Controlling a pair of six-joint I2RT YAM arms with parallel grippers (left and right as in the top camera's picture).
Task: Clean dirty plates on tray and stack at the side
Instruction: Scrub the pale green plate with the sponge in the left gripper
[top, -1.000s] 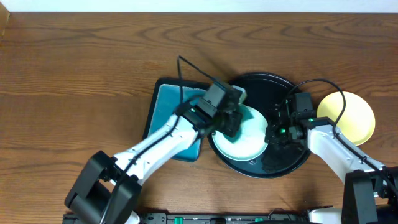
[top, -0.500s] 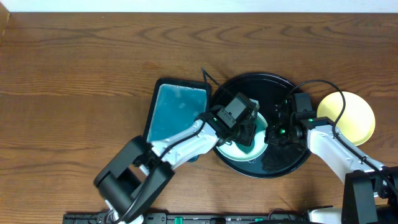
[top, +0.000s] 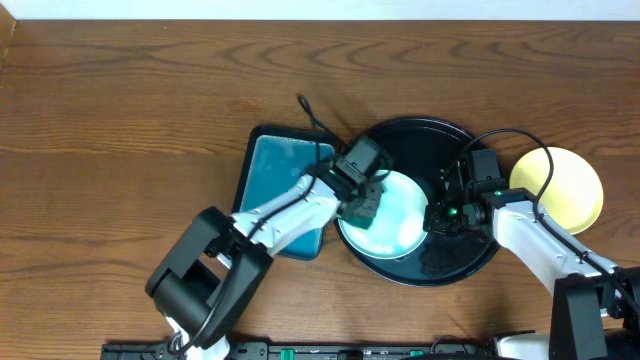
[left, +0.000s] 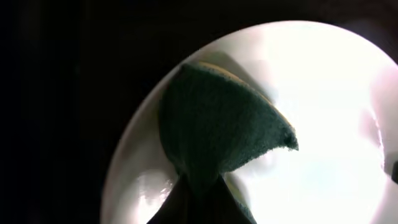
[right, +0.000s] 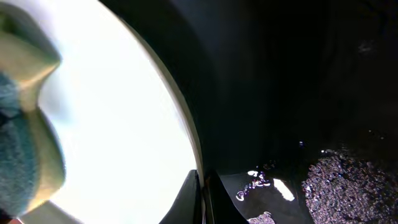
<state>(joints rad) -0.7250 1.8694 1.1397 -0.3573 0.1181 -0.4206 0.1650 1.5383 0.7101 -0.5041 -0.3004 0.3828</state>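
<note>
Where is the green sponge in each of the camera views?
Overhead: the sponge is near picture centre, on the left part of the pale plate.
Left wrist: the sponge is a dark green wedge at centre, lying on the plate.
Right wrist: the sponge is at the far left edge, partly cut off.
Shared landmark: the pale plate under it, bright in all three views.

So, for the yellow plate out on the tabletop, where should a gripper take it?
Probably its rim, on the edge facing the black tray, pinched from above. The yellow plate lies flat on the table, so only the thin rim gives a hold, and the right gripper sits nearest that side.
</note>
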